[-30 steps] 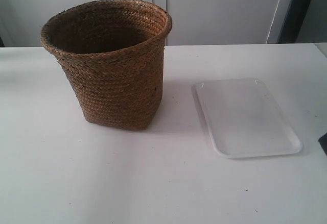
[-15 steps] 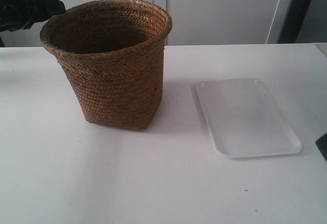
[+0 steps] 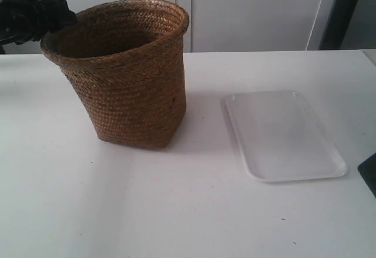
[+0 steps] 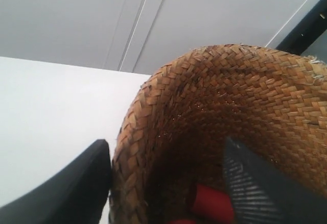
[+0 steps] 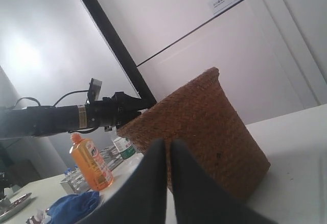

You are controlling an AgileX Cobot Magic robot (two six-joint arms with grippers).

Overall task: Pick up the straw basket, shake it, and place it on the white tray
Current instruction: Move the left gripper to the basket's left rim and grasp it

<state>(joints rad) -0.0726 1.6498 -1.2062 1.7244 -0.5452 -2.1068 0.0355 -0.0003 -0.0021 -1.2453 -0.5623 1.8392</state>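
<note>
The grasp was judged in hand: the straw basket (image 3: pixel 132 81), standing on the counter (image 3: pixel 176 211) near the white tray (image 3: pixel 282 134), was straddled at its rim by the wide-spread left pincer (image 4: pixel 166 155), so closing was called for before lifting.

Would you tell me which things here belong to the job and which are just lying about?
For the job: straw basket; white tray; left hand, straddling the basket's rim.
Lying about: orange bottle; blue cloth.
</note>
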